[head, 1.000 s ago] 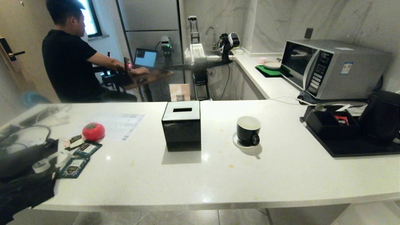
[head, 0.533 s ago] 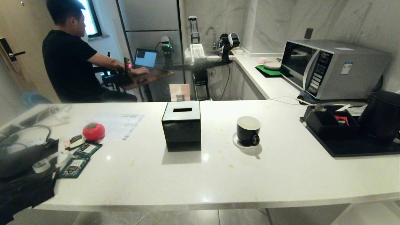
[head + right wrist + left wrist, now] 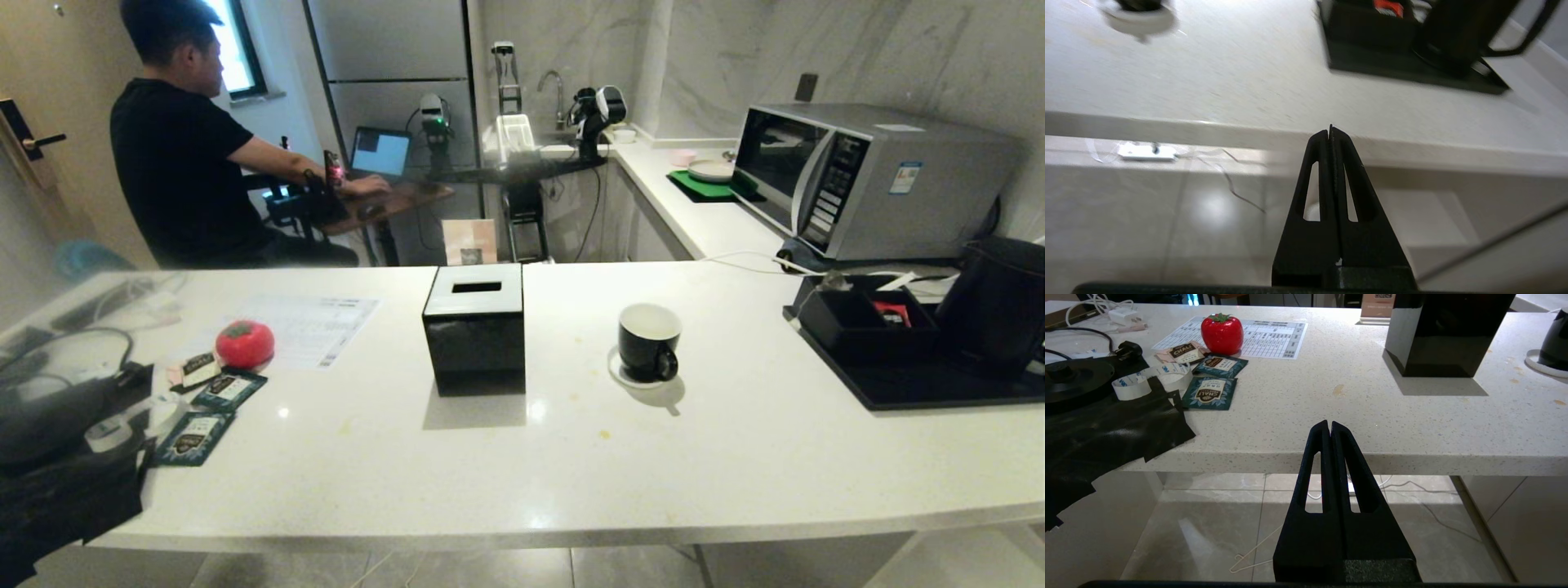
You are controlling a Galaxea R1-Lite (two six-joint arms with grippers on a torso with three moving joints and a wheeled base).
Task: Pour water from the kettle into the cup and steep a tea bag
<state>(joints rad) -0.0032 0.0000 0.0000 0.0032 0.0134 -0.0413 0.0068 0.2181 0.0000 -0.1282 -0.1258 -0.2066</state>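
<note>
White stone counter (image 3: 735, 457) carries the cup (image 3: 649, 341) on its saucer right of the black box (image 3: 475, 327); the kettle (image 3: 1000, 306) stands farther right on a black tray (image 3: 914, 388). Left gripper (image 3: 1330, 425) and right gripper (image 3: 1329, 131) hover just beyond the counter's edge, higher than its top, both pinched closed and empty.

A square black box (image 3: 474, 327) stands on the counter (image 3: 735, 457); a red tomato (image 3: 243, 343) lies beside tea packets (image 3: 193, 437).

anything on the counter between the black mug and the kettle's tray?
Head view: bare white counter between the glossy black mug on its saucer and the flat black tray holding the matte black kettle.
</note>
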